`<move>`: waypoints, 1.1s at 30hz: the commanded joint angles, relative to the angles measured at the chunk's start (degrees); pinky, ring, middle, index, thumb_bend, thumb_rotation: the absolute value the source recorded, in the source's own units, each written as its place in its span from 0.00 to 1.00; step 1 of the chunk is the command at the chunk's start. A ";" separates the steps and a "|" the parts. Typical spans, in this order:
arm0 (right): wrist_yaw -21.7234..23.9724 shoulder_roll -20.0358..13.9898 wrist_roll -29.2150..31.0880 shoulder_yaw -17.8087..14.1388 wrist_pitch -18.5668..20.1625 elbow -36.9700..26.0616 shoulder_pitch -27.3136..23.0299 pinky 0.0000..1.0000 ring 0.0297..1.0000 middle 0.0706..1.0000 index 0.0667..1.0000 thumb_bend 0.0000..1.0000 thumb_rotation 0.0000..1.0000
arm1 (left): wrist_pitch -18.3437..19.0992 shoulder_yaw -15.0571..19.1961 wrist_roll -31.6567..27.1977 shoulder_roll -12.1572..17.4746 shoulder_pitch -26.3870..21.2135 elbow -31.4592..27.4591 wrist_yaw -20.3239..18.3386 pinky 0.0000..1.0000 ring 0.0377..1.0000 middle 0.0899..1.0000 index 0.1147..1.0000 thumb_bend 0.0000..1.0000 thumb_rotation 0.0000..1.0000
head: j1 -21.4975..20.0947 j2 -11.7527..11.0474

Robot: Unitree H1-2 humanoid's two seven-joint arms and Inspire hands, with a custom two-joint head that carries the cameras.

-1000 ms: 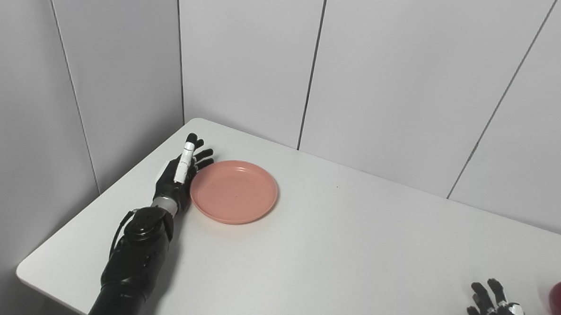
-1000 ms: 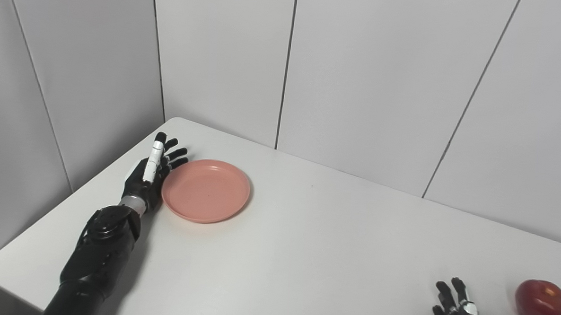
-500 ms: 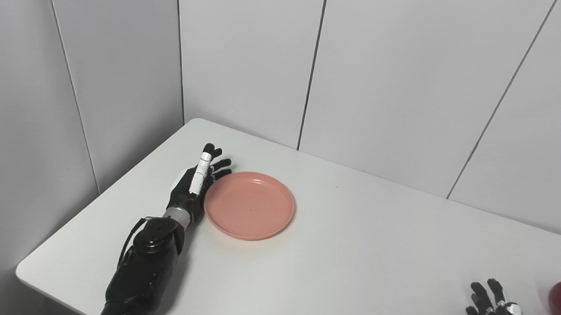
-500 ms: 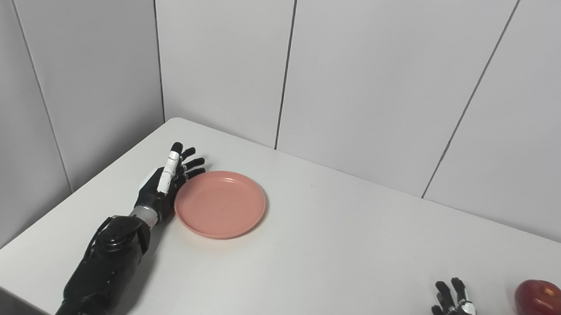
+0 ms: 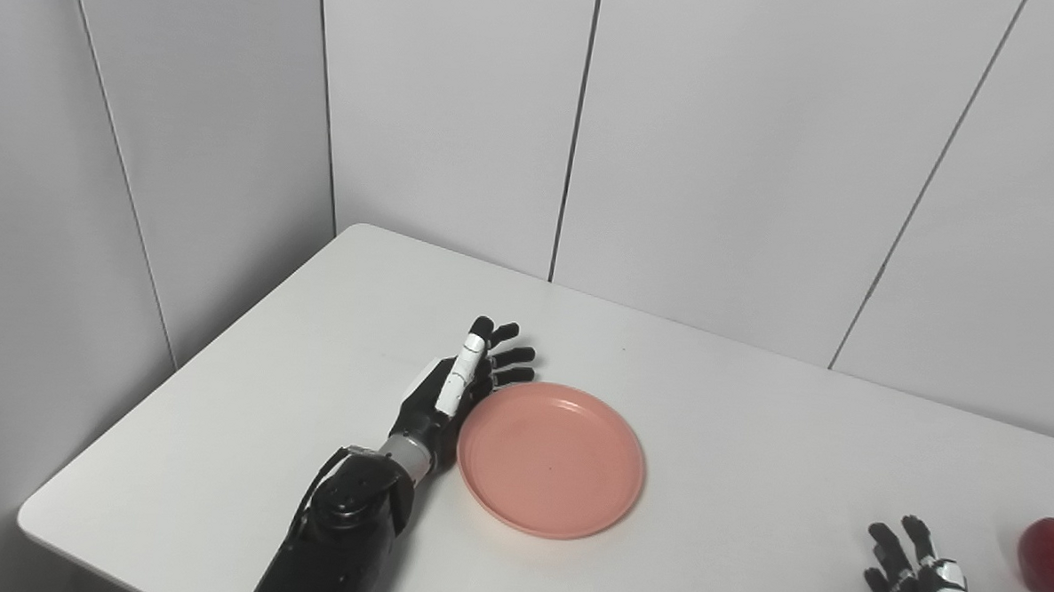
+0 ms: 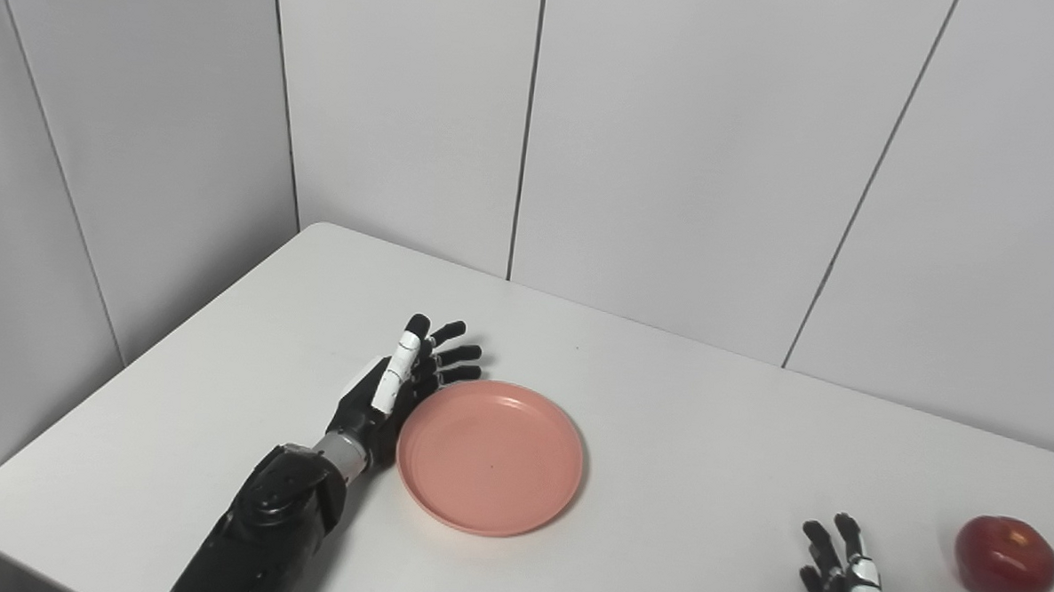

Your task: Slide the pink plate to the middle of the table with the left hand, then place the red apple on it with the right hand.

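White laminate worktop (image 5: 752, 448) with a rounded far-left corner fills the lower part of both views, smooth and matte, backed by pale grey wall panels (image 5: 720, 144) split by thin dark vertical seams; the panels meet in a corner just behind that rounded worktop corner.

Round, shallow pink plastic plate (image 5: 551, 459) lies flat on the worktop, left of its middle and nearer the front edge than the wall. Black left hand (image 5: 462, 387), with one white-shelled finger, stands on edge against the plate's left rim, fingers apart and stretched toward the wall, palm side touching the rim and gripping nothing. Its glossy black forearm runs back from the plate to the picture's bottom edge.

Shiny red apple (image 6: 1005, 560) sits on the worktop far to the right of the plate, near the front edge. Black-and-white right hand (image 6: 848, 581) rests between plate and apple, just beside the apple but apart from it, fingers spread and pointing upward, holding nothing; its lower part is cut off by the frame.
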 commanded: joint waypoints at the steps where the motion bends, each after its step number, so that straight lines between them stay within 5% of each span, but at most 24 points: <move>1: 0.72 0.78 -0.27 0.97 -0.60 1.13 -0.67 1.00 1.00 0.92 0.98 0.79 1.00 | 2.51 -1.11 1.26 -1.10 -0.01 -2.17 0.76 0.81 0.78 0.80 0.85 0.79 0.97 | 0.00 0.01; 8: 0.67 1.44 -1.05 1.53 -1.80 2.03 -0.91 1.00 0.99 0.91 0.97 0.82 1.00 | 7.48 -3.99 2.87 -4.52 1.06 -6.24 1.51 0.82 0.79 0.81 0.85 0.80 0.97 | -2.76 1.27; 13: 0.58 1.84 -1.88 2.24 -2.76 2.31 -1.00 1.00 0.96 0.89 0.96 0.83 1.00 | 8.51 -6.01 3.64 -6.30 1.83 -6.64 1.16 0.84 0.82 0.84 0.87 0.71 0.99 | -5.23 2.28; 33: -3.50 6.63 -7.23 5.80 -2.65 2.64 -2.34 0.99 0.95 0.88 0.93 0.87 1.00 | 6.93 -10.94 4.98 -9.09 1.02 -2.75 0.50 0.85 0.82 0.84 0.87 0.68 0.99 | -17.65 4.58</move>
